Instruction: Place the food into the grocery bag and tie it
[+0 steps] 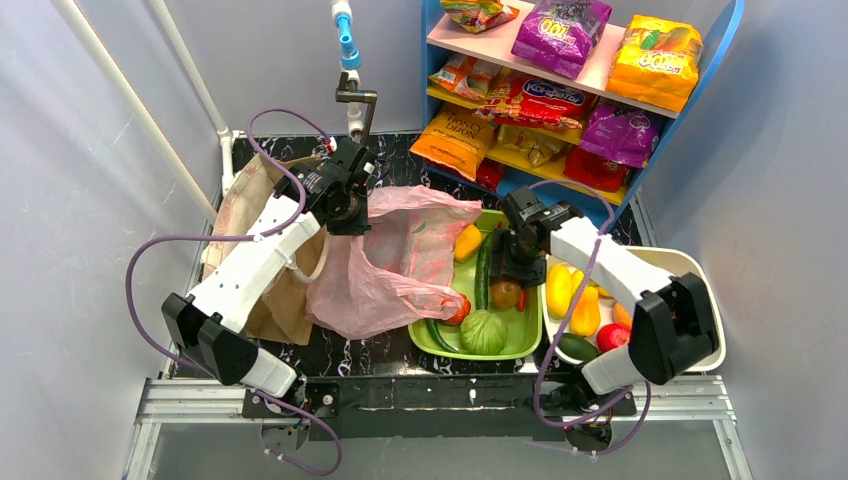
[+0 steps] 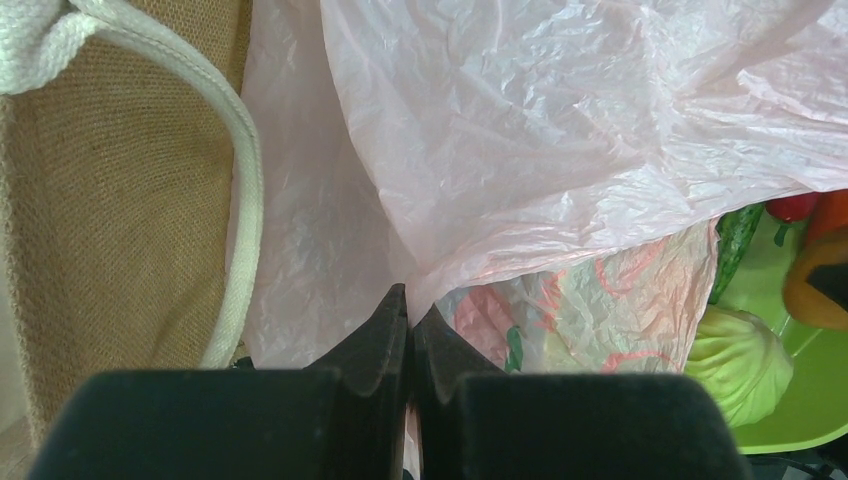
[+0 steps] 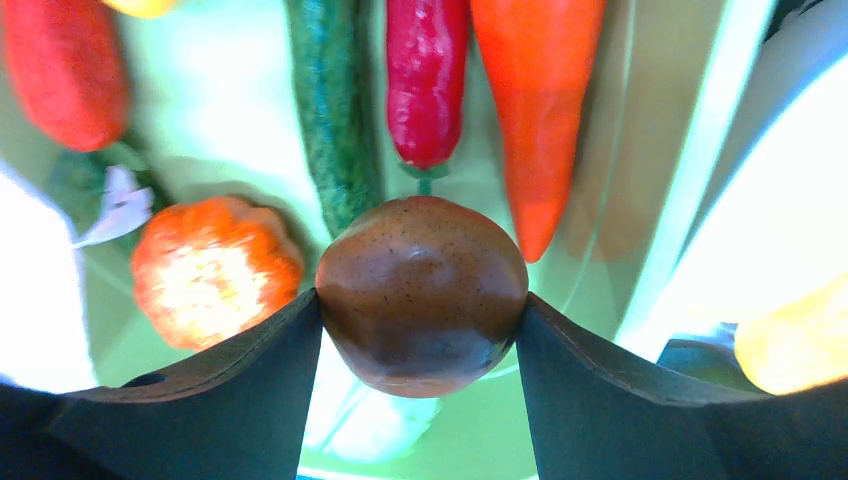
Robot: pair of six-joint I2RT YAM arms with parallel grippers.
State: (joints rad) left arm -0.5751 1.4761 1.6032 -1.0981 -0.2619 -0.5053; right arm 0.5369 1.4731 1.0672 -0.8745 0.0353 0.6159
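The pink grocery bag [image 1: 400, 260] lies crumpled at the table's middle, partly over the green tray [image 1: 530, 345]. My left gripper [image 1: 345, 208] is shut on a fold of the bag's plastic [image 2: 520, 130]; the jaws [image 2: 410, 300] are pressed together with the film pinched between them. My right gripper [image 1: 507, 272] is over the green tray, shut on a round brown onion [image 3: 420, 270] held between both fingers. Around it in the tray lie a cucumber [image 3: 335, 110], a red chilli [image 3: 425, 70], an orange pepper [image 3: 535, 100] and an orange-red fruit [image 3: 215, 270].
A burlap bag [image 1: 250, 220] with a white rope handle [image 2: 245, 200] lies left of the pink bag. A green cabbage [image 1: 484, 332] sits at the tray's front. A white tray [image 1: 690, 262] at the right holds yellow peppers [image 1: 560, 285]. A blue shelf of snack packets [image 1: 560, 80] stands behind.
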